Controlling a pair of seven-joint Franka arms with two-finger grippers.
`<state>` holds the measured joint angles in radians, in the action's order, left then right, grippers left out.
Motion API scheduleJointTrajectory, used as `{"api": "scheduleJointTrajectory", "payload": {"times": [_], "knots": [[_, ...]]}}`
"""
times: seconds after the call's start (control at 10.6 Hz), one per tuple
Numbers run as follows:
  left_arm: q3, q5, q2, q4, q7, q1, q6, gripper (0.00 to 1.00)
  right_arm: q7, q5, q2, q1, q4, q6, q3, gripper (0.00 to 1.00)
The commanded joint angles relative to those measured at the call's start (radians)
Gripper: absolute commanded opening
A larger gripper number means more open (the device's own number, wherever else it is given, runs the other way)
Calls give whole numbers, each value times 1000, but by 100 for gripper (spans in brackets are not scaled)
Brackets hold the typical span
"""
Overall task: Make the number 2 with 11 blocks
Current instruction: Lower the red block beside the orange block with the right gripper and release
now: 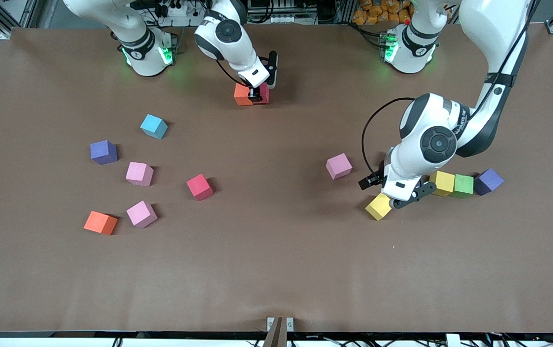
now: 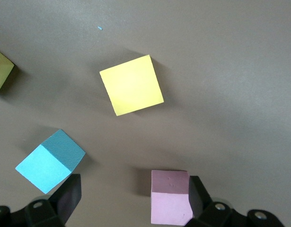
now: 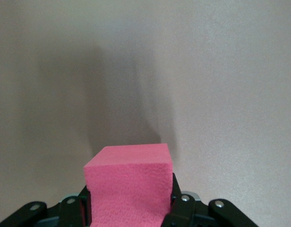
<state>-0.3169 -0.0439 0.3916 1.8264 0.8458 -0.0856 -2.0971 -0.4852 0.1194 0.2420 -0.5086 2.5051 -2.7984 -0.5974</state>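
My right gripper [image 1: 257,92] is shut on a red block [image 3: 128,189], holding it at the table against an orange block [image 1: 243,94] near the robots' bases. My left gripper [image 1: 392,195] is open over a yellow block [image 1: 378,206]. In the left wrist view the gripper [image 2: 131,203] has a pink block [image 2: 171,196] by one finger [image 2: 198,196], with a yellow block [image 2: 131,85] and a light blue block [image 2: 48,161] on the table. Loose blocks include light blue [image 1: 153,126], purple [image 1: 103,152], pink [image 1: 139,173], red [image 1: 200,186], pink [image 1: 141,214], orange [image 1: 100,223], pink [image 1: 338,166] and yellow [image 1: 443,183].
A green cube [image 1: 463,186] touches the second yellow block, with a dark purple cube [image 1: 488,181] beside it on the side away from the left gripper. The brown table [image 1: 276,270] has wide bare room nearer the front camera.
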Motion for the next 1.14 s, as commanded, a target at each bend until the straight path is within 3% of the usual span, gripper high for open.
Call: {"api": "scheduleJointTrajectory", "payload": {"times": [0.0, 0.28, 0.66, 1.04], "knots": [[44, -25, 13, -24, 10, -59, 2, 100, 30, -9, 0, -19, 9, -20, 10, 63], [44, -25, 16, -19, 15, -51, 3, 100, 31, -9, 0, -19, 8, -21, 10, 90], [42, -25, 13, -22, 12, -49, 8, 100, 31, -9, 6, -19, 11, -30, 10, 100], [36, -16, 6, -25, 39, -49, 9, 100, 66, -9, -6, -13, 9, -15, 10, 100]]}}
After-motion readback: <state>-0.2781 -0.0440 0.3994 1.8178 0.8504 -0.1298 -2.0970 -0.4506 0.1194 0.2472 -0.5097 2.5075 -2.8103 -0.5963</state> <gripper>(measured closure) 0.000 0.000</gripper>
